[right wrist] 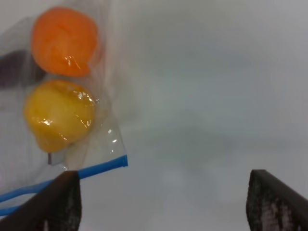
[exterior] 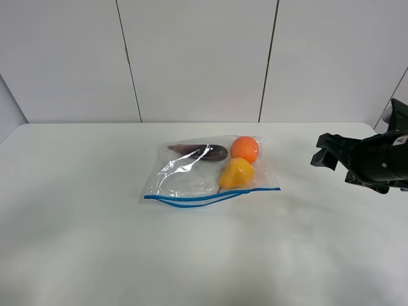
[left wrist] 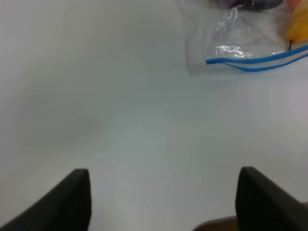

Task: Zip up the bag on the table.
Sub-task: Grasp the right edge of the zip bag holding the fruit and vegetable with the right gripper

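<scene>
Lying flat, the bag (exterior: 183,180) holds produce (exterior: 236,172) — orange, yellow, purple.

Right gripper (exterior: 324,152) + arm (exterior: 382,162): matte black, blocky, angular.

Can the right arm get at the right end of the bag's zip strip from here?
Probably yes: the right end effector is open beside the bag, with only bare table between it and the zip strip.

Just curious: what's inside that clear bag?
Inside the bag: an orange round fruit, a yellow pear-shaped one and a dark purple piece, partly blurred by crinkled plastic.
</scene>
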Controlling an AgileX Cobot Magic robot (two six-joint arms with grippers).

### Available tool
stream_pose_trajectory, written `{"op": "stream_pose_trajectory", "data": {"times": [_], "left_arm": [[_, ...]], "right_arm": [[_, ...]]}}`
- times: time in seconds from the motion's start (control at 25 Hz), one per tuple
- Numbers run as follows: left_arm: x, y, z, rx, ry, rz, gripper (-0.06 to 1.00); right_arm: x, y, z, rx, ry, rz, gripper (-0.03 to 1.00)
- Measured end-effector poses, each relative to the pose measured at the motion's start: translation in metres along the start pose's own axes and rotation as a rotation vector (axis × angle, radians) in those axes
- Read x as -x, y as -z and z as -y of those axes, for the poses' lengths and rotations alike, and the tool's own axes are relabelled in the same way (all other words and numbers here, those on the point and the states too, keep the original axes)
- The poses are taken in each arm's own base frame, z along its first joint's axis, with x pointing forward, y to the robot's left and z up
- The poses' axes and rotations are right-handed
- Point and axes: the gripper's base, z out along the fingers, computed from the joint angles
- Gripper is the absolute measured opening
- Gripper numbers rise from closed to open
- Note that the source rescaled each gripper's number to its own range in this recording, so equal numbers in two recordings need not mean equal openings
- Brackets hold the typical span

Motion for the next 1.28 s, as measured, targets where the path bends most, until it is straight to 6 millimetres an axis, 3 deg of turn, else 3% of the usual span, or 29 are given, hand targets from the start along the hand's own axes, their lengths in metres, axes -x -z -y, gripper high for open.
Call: {"op": "stream_pose_trajectory", "data": {"times": [0.28,0.8,1.12,1.28], "left_arm": [[0.0,0.0,0.0,0.0,0.0,0.0,1.0],[0.0,0.0,0.0,0.0,0.0,0.0,1.0],[0.0,0.0,0.0,0.0,0.0,0.0,1.0],[0.0,0.0,0.0,0.0,0.0,0.0,1.0]], "right_arm": [[0.017,-0.041,-0.012,0.022,-0.049,-0.121,0.75],[0.007,-0.11,-0.013,0.057,-0.053,-0.378,0.74],[-0.001,-0.13,-0.014,0.115,-0.077,-0.434,0.68],[-0.001,-0.133,-0.016,0.149,-0.063,-0.419,0.53]]}}
